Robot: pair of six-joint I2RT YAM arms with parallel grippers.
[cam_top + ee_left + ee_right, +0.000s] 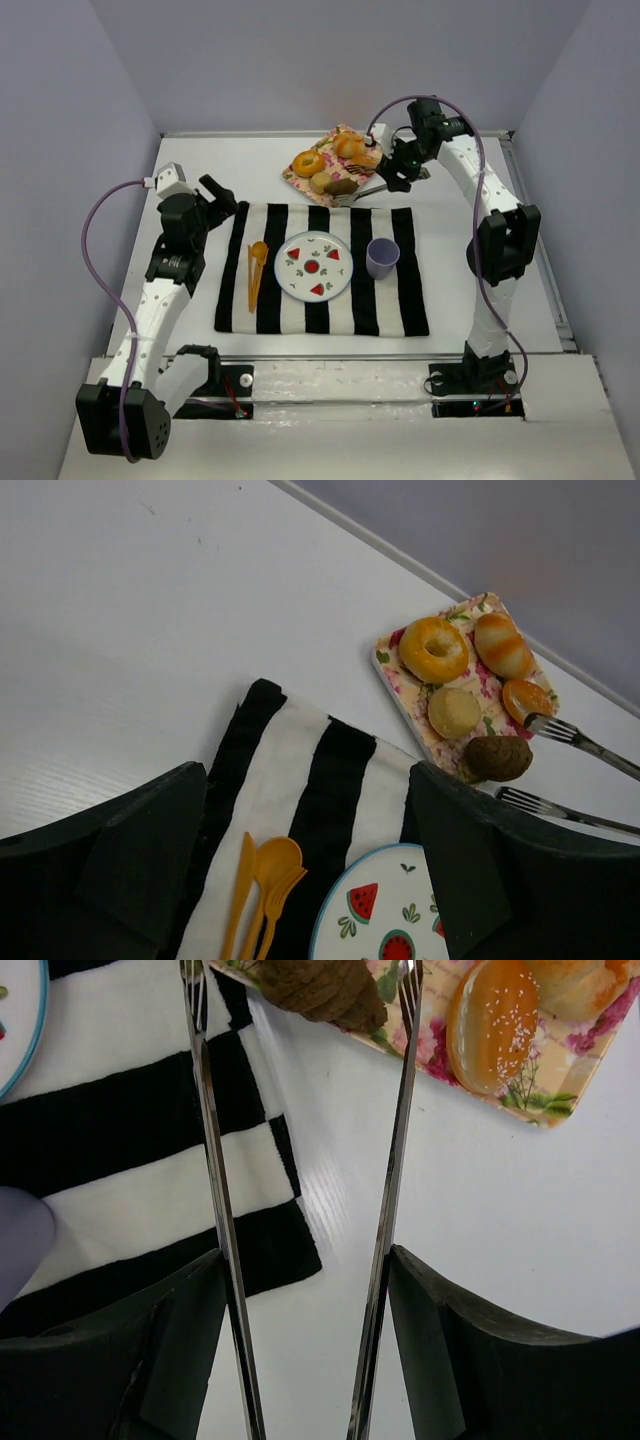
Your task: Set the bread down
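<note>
**Tongs near the bread**

The bread (497,758) lies at the near corner of the flowered tray (392,665). The right gripper (300,1290) holds metal tongs (210,1160), their tips apart beside the bread. The left gripper (300,880) is released, holding nothing.

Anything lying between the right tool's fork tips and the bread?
Nothing. In the right wrist view the two fork tines flank the bread at the tray edge, with striped cloth and bare table beneath them.
</note>
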